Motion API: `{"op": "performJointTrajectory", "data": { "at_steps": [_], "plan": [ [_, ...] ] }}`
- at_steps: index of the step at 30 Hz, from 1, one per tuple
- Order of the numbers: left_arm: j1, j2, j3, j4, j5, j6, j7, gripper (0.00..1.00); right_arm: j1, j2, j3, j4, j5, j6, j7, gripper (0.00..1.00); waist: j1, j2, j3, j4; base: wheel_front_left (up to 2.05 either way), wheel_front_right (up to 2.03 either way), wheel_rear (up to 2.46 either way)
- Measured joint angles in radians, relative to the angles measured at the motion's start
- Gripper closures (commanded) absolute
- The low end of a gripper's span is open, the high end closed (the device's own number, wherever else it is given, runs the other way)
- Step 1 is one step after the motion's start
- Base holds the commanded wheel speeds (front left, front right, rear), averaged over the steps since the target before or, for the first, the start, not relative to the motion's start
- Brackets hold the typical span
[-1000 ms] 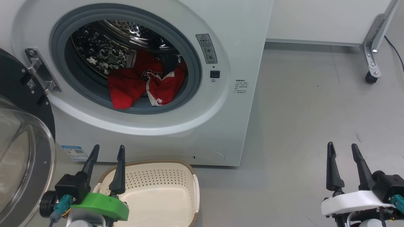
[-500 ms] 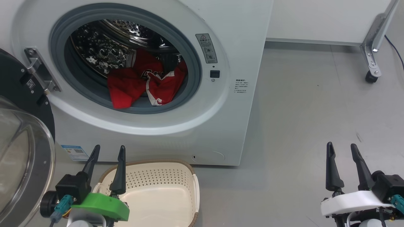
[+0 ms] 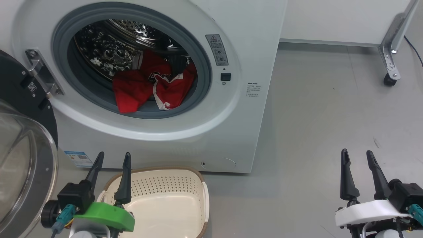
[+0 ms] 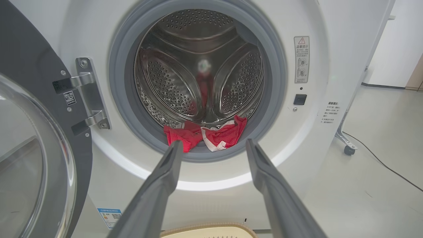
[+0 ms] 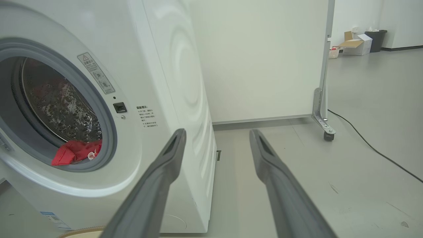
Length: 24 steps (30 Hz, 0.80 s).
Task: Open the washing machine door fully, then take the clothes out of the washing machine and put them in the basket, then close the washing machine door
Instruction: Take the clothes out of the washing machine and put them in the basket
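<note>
The white washing machine (image 3: pixel 257 49) stands ahead with its door (image 3: pixel 23 158) swung open to the left, black rim and clear glass bowl showing. Red clothes (image 3: pixel 148 87) with white trim lie at the front of the steel drum, also seen as clothes (image 4: pixel 205 135) and clothes (image 5: pixel 77 150). The cream basket (image 3: pixel 198 178) sits on the floor right below the opening. My left gripper (image 3: pixel 113 156) hovers open over the basket's left rim, empty. My right gripper (image 3: pixel 357 153) is open and empty over bare floor at the right; in its wrist view the gripper (image 5: pixel 216 132) points past the machine's side.
A white partition on a metal leg with a caster (image 3: pixel 390 81) stands at the back right, with a dark cable (image 5: pixel 373 148) trailing over the grey floor. Boxes and a bin (image 5: pixel 362 41) sit far off.
The head view has shifted very slightly; the right gripper's fingers have crept left a touch. Clothes, door and basket lie as before.
</note>
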Motion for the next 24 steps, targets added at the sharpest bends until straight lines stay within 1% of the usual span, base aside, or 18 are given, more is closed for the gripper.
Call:
{"op": "performJointTrajectory", "data": {
  "at_steps": [7,11,14,19,24],
  "plan": [
    [0.002,0.006,0.009,-0.018,-0.002,0.006,0.002,0.0,0.0,0.002,0.009,-0.011,0.0,0.0,0.0,0.0,0.0,0.0,0.029,-0.011,0.0,0.0,0.0],
    [0.002,0.003,0.021,-0.035,-0.024,0.006,0.011,0.0,0.0,0.002,0.009,-0.017,-0.002,0.0,0.0,0.0,0.0,0.0,0.059,-0.022,0.0,0.0,0.0],
    [0.001,0.008,0.031,-0.041,-0.025,0.015,0.021,0.0,0.0,0.002,0.012,-0.026,-0.005,0.0,0.0,0.0,0.0,0.0,0.087,-0.033,0.0,0.0,0.0],
    [-0.012,0.035,0.052,-0.056,-0.025,0.022,0.043,0.0,-0.003,0.004,0.032,-0.039,-0.007,0.0,0.0,0.0,0.0,0.0,0.137,-0.061,0.0,0.0,0.0],
    [-0.07,0.066,0.092,-0.062,-0.03,0.036,0.08,0.0,-0.019,0.008,0.04,-0.049,-0.007,0.0,0.0,0.0,0.0,0.0,0.186,-0.105,0.0,0.0,0.0]
  ]
}}
